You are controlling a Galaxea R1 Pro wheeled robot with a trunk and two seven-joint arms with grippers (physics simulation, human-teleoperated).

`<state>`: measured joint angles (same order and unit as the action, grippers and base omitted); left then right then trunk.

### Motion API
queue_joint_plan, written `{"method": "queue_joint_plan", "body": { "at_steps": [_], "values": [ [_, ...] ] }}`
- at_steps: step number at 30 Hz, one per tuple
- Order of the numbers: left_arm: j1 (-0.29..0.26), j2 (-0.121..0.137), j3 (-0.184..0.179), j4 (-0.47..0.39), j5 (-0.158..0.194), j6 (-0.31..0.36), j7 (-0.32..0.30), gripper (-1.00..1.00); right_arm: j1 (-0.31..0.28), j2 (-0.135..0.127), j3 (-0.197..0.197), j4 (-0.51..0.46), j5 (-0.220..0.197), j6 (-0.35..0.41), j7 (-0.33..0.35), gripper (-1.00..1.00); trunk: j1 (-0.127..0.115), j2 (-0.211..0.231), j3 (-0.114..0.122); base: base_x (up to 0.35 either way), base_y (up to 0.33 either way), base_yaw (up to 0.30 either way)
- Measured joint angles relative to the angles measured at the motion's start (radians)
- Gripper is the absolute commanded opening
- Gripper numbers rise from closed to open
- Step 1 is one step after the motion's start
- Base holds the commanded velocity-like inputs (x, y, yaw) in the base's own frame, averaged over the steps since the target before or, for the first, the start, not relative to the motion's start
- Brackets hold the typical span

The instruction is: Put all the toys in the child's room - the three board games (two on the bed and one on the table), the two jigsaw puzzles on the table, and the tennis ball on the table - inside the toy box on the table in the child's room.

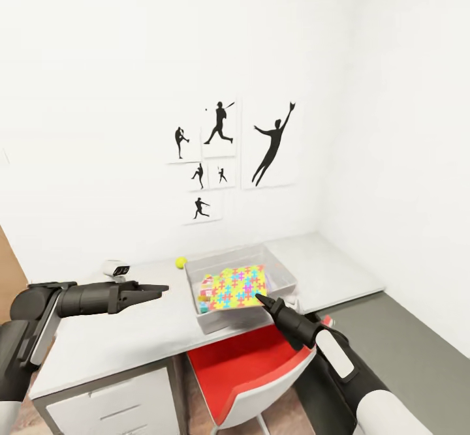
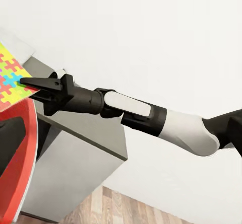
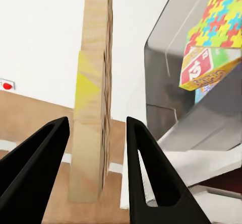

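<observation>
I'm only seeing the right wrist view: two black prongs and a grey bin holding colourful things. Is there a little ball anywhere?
Observer: Yes. The head view shows the tennis ball on the table, just outside the toy box, by its far left corner.
Operator: What's the other arm doing?
Observer: The left gripper hovers above the table, left of the toy box, with nothing in it.
Operator: Anything on that white wall?
Observer: Black silhouette pictures of ball players hang above the table.
</observation>
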<state>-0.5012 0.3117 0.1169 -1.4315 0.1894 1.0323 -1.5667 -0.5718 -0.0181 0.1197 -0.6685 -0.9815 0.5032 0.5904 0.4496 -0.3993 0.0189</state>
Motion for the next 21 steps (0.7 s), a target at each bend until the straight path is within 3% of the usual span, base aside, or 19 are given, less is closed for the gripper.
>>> {"method": "queue_joint_plan", "body": {
  "at_steps": [13,21],
  "values": [
    [0.0,0.001,0.0,0.0,0.0,-0.001,0.0,1.0,0.0,-0.001,0.0,0.0,0.0,0.0,0.0,-1.0,0.0,0.0,0.005,0.001,0.001,0.269],
    [0.0,0.001,0.0,0.0,0.0,-0.001,0.0,1.0,0.0,-0.001,0.0,0.0,-0.001,0.0,0.0,-1.0,0.0,0.0,0.006,0.0,0.0,0.049]
  ]
}}
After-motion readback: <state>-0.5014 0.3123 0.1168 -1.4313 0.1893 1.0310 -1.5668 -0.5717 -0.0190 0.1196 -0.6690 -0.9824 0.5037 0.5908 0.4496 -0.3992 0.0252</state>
